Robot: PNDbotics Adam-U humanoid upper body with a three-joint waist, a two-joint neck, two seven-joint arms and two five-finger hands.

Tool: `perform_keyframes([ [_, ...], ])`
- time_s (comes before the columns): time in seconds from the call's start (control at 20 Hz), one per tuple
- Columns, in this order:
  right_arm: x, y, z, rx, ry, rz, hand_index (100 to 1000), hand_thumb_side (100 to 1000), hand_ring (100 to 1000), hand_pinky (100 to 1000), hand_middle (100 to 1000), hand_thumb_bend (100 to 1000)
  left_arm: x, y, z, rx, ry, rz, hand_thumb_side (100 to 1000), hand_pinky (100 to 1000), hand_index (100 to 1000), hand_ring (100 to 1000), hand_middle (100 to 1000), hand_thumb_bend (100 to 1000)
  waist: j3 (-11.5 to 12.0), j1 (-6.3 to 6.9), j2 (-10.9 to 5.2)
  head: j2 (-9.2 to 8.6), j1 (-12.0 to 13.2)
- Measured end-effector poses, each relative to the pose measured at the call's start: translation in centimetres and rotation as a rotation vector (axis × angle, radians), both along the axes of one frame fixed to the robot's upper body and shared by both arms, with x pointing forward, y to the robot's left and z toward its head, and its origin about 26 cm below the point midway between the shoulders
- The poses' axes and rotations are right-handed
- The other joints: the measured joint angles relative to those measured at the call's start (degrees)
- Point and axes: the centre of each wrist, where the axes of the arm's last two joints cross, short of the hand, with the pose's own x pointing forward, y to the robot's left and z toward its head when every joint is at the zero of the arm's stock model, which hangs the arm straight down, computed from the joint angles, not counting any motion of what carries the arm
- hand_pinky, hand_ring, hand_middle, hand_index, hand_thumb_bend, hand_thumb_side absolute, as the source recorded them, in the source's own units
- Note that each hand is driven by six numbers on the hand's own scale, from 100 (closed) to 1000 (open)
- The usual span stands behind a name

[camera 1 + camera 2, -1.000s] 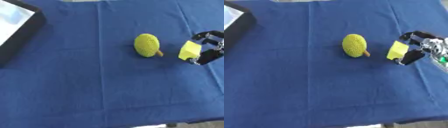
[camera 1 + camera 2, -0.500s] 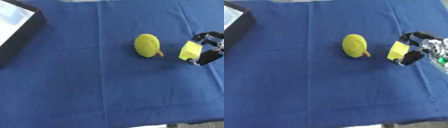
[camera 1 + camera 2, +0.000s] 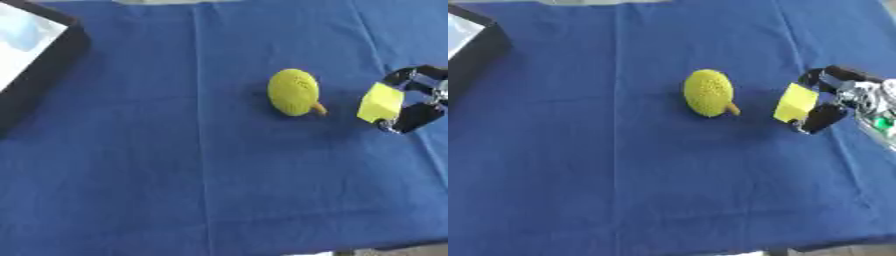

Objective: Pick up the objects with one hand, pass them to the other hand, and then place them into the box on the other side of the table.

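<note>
Yellow block, small and cube-like with plain faces, at right of centre of frame, resting between open fingers and thumb of right hand. Right hand black with silver parts, entering from right edge, open around block just above blue tablecloth. Bumpy yellow-green oval fruit toy with short orange stem, lying on cloth at centre, just left of block, apart from it. Black box with pale interior at upper left, well apart from both. Same layout as half a second ago: block, fruit toy, hand unmoved. No readable writing or labels anywhere. Left hand out of sight.
</note>
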Motion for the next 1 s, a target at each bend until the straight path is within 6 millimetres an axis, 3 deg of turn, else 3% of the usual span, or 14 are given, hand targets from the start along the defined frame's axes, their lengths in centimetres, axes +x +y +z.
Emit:
perform_keyframes([
  [1.0, 0.02, 0.09, -0.1, 0.004, -0.014, -0.044, 779, 100, 853, 1000, 754, 392, 0.0, 0.02, -0.09, 0.005, -0.001, 0.004, 557, 806, 724, 635, 568, 100, 0.43, 0.01, 0.42, 0.0, -0.42],
])
